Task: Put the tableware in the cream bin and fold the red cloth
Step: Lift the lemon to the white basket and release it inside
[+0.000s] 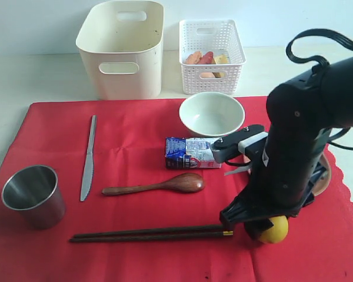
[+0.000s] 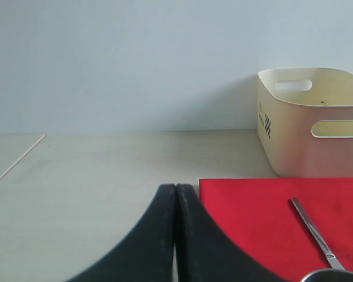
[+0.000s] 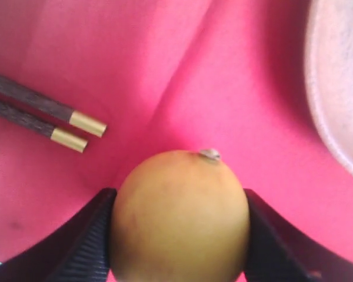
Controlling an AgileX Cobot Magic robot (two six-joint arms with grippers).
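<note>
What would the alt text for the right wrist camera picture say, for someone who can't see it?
A yellow lemon sits pinched between two black fingers, one pressed to each side, on a red cloth. Beside it lie the gold tips of two dark chopsticks.

White lattice basket (image 1: 212, 82) upright at the back of the pale surface (image 1: 35, 76), before a plain light wall (image 1: 35, 23). Holds a few food items, too small to name surely: an orange-brown piece (image 1: 194, 57), a red piece (image 1: 206, 57), a yellow piece (image 1: 222, 59). Blue-and-white milk carton (image 1: 191, 153) on its side near the middle, well apart from the basket. Yellow lemon (image 1: 275, 230) nearer the front, right of the carton; shows a small stem nub in the right wrist view.
</note>
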